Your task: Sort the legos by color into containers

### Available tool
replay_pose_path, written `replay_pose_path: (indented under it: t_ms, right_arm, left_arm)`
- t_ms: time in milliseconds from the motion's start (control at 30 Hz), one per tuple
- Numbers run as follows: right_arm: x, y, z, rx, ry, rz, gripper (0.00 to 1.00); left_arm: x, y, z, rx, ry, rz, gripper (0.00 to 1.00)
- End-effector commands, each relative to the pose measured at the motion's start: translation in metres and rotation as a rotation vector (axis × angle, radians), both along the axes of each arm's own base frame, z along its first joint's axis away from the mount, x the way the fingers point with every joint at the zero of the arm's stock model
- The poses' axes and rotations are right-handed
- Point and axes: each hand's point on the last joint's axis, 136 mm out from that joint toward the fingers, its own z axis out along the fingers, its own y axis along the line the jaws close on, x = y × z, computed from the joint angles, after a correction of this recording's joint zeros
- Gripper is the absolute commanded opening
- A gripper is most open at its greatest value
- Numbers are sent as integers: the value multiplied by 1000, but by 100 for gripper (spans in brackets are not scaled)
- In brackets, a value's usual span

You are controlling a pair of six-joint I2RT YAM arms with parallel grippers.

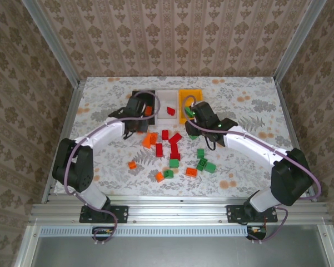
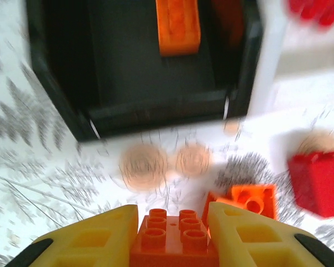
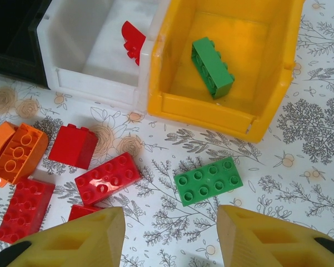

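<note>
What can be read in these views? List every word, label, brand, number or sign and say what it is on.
None: no readable word, label, brand, number or sign.
The black bin, white bin and yellow bin: plain walls, no labels.
Stud tops of the green brick on the table and the held orange brick: no legible lettering; the left wrist view is blurred.

Left hand (image 2: 172,212) tight, right hand (image 3: 170,222) agape
</note>
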Motion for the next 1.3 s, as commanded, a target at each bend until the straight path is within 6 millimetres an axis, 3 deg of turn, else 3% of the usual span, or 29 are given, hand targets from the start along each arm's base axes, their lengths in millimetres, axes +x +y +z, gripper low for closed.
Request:
replay_pose_path:
  t_ms: [0, 167, 333, 533, 733, 900, 1000, 1167, 1267]
  right_arm:
    - [-1, -5, -4, 19, 1, -30, 48]
    - [-9, -9, -16, 23, 25, -32, 48]
    - [-13, -17, -22, 22, 34, -45, 48]
    - [-10, -23, -23, 34, 29, -65, 48]
    - [-8, -41, -45, 13, 88, -130, 50]
    - [-13, -42, -61, 38, 148, -149, 53]
    - [-25, -42, -63, 56, 175, -147, 57]
    - [-53, -40, -68, 65, 224, -138, 65]
    - [-67, -39, -78, 45, 258, -132, 66]
  left_arm:
    - [23, 2, 40, 26, -79, 21, 36]
    - [73, 3, 38, 30, -81, 65, 35]
    - [116, 0, 16, 27, -30, 96, 34]
    - [136, -1, -4, 24, 8, 110, 35]
    - [138, -6, -15, 23, 27, 106, 42]
    - [135, -6, -20, 21, 42, 105, 50]
    - [129, -9, -5, 1, 16, 99, 55]
    - [100, -19, 42, -107, -74, 66, 72]
    - [68, -22, 41, -143, -75, 54, 79]
